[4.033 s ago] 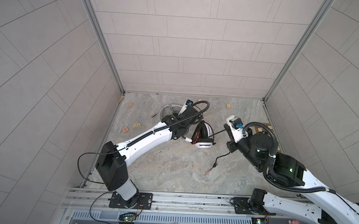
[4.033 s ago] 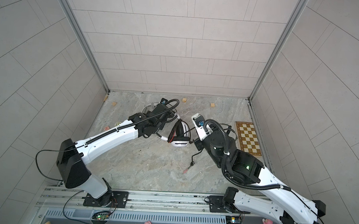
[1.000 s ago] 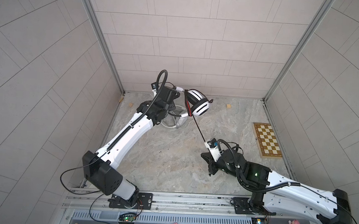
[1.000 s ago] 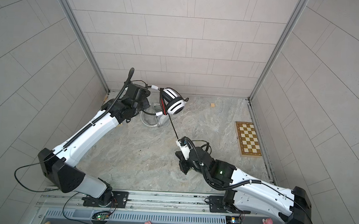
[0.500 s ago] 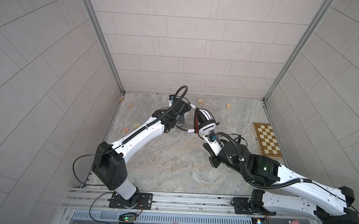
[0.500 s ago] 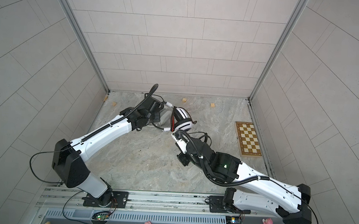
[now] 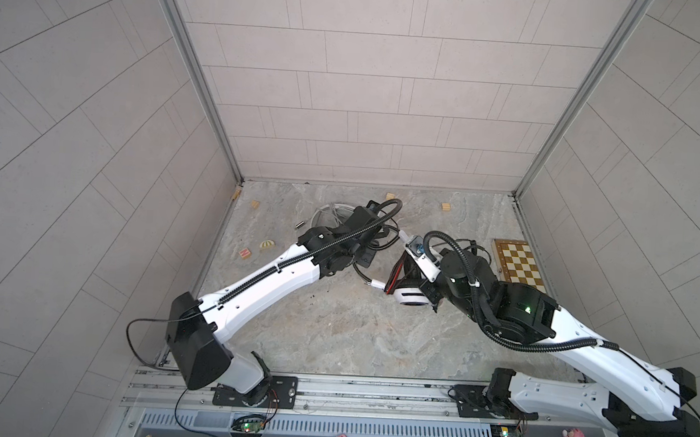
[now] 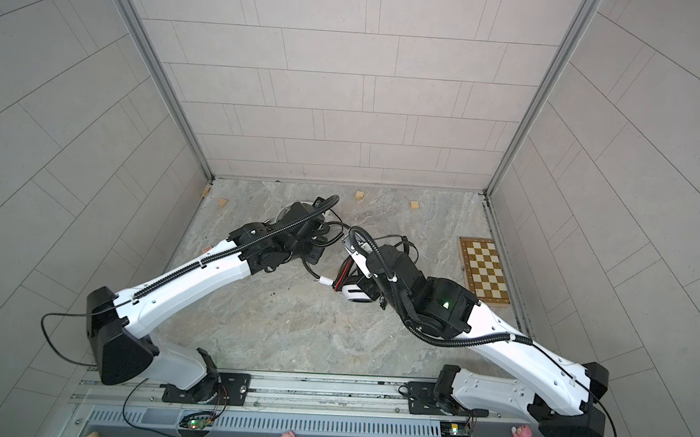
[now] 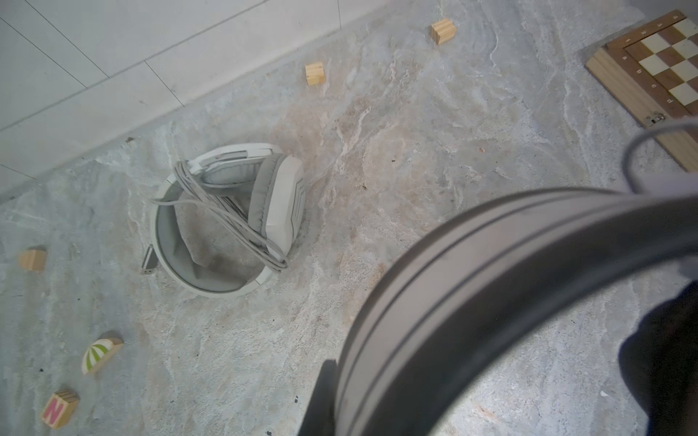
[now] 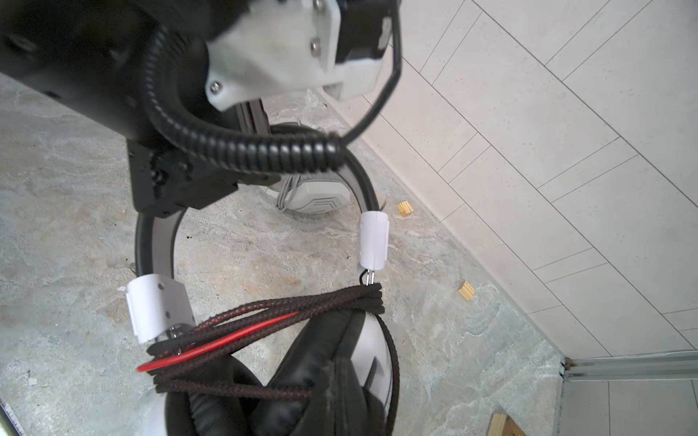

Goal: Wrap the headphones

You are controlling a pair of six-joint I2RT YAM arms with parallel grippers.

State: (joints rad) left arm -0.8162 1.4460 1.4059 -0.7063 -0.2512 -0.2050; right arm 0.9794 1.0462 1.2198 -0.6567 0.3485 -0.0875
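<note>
The black-and-white headphones (image 7: pixel 408 300) (image 8: pixel 354 292) hang between my two arms above the middle of the floor. My left gripper (image 7: pixel 363 261) (image 9: pixel 340 407) is shut on their headband (image 9: pixel 491 283), which fills the left wrist view close up. Their black-and-red cable (image 10: pixel 264 313) lies wound in several turns across the two white sliders above the ear cups (image 10: pixel 328 339). My right gripper (image 7: pixel 417 288) (image 10: pixel 334 400) is shut on that cable beside an ear cup. The white headphones (image 9: pixel 226 219) (image 7: pixel 327 214) lie at the back with their grey cable wound round them, partly hidden behind my left arm in both top views.
A wooden chessboard (image 7: pixel 520 271) lies by the right wall. Small wooden blocks (image 7: pixel 446 207) (image 7: pixel 390 196) sit near the back wall. A letter block (image 7: pixel 245 254) and a striped half-round block (image 7: pixel 267 244) lie at the left. Tiled walls close three sides.
A second ago my left arm held the headphones high at the back with the cable stretched to my right gripper at the front. Both have since come together at the middle, with the cable wound on.
</note>
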